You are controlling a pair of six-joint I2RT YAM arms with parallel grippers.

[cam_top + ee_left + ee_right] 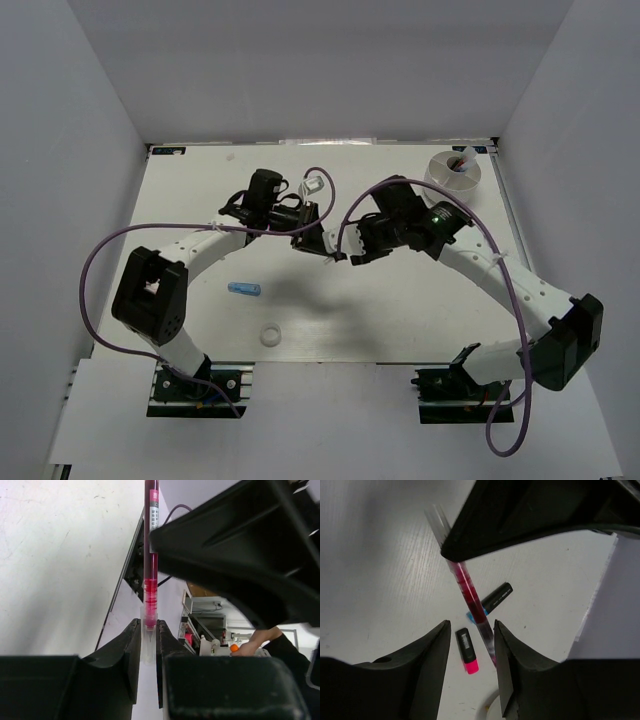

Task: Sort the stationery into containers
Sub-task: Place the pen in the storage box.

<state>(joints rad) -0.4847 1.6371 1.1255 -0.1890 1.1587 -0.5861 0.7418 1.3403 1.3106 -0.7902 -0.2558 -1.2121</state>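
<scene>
My left gripper (148, 624) is shut on the clear tip end of the red pen (151, 555) and holds it in the air over the middle of the table. In the top view the left gripper (310, 238) meets my right gripper (346, 254) there. My right gripper (471, 625) is open, with its jaws either side of the red pen (470, 592), which is close to its right finger. Below on the table lie the black marker with a pink cap (467, 652) and the black marker with a blue cap (495, 597). The round white dish (440, 176) stands at the far right corner.
The light-blue short tube (244, 290) and the white tape ring (269, 336) lie on the near left part of the table. A small clear item (313, 185) lies at the back centre. White walls enclose the table on three sides.
</scene>
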